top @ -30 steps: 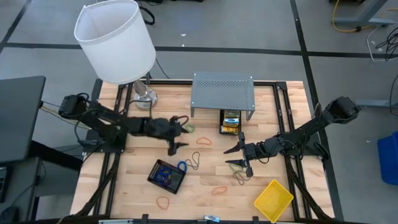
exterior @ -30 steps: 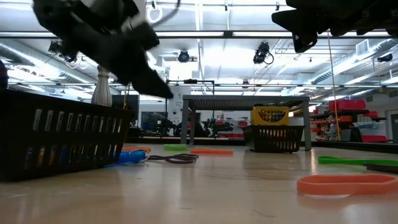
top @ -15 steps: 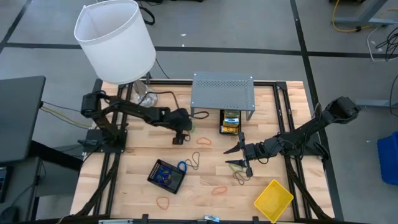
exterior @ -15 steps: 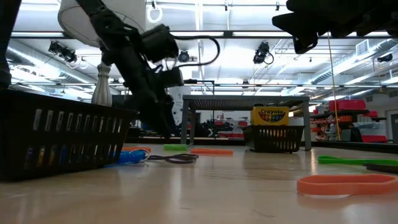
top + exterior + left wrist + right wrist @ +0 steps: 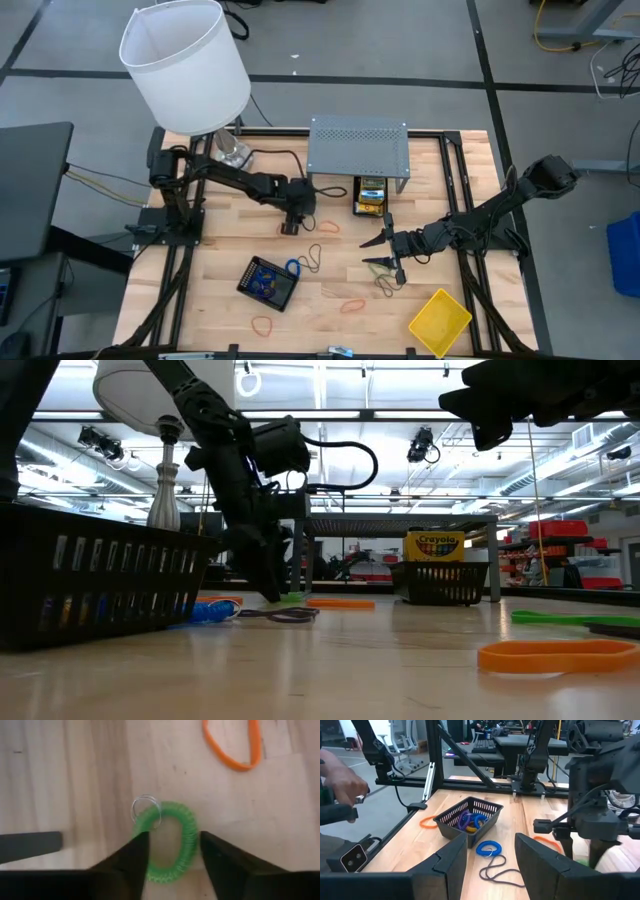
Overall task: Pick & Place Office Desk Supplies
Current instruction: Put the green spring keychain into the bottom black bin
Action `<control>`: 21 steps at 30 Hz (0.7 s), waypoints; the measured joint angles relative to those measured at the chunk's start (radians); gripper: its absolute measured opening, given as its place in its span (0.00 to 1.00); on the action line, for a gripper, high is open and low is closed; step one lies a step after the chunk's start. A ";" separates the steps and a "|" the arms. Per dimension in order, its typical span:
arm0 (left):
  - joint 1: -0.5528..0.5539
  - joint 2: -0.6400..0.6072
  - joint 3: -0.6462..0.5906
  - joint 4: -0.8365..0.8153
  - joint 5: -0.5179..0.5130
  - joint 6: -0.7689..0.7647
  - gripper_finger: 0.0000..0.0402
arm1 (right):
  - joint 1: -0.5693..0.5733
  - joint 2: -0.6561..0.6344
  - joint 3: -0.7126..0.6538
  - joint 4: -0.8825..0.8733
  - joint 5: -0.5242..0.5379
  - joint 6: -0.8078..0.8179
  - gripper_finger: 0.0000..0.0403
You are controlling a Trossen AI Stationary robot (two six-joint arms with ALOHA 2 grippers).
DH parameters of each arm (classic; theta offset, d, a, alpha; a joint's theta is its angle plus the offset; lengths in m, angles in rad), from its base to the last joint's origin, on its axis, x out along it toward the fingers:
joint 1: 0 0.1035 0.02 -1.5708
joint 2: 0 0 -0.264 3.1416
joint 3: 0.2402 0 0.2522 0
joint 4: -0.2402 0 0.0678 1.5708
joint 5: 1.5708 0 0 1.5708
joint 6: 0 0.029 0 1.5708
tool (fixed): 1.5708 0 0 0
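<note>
Green coil: the green rubber-band loop [image 5: 170, 842] lies flat on the wooden desk [image 5: 220, 300], toward the far edge, just in front of the grey shelf [image 5: 358, 148].
Left end effector: the left end effector [image 5: 291, 221] is right over that loop, nosing straight down; its fingers [image 5: 125, 865] are spread, one to each side of the coil's near end, nothing pinched yet.
Direction: the loop sits directly beneath and between the tips, so my read is a short drop and a squeeze, no sideways travel.
Long axis: the oval runs lengthwise away from the tips, roughly square to the line the jaws close along, so they'd nip across its narrow width.
Loop ends: a small wire ring [image 5: 146, 810] marks the end pointing away.
Nearer arm: left by far; the right end effector [image 5: 388, 253] hangs spread and empty, toward the desk's right side.
Neighbour: an orange band [image 5: 231, 745] lies well apart.
</note>
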 joint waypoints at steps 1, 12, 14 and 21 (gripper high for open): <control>-0.001 0.000 0.000 -0.003 -0.003 -0.004 0.35 | 0.000 0.000 0.000 0.000 0.000 0.000 0.43; -0.034 -0.062 -0.009 -0.013 -0.048 -0.050 0.03 | 0.000 0.000 0.000 0.000 0.000 0.004 0.43; -0.048 -0.108 -0.006 0.002 -0.047 -0.071 0.03 | 0.000 0.000 0.000 0.000 0.000 0.004 0.43; -0.128 -0.278 -0.005 0.018 0.021 -0.118 0.03 | 0.000 0.000 0.000 0.000 0.000 0.004 0.43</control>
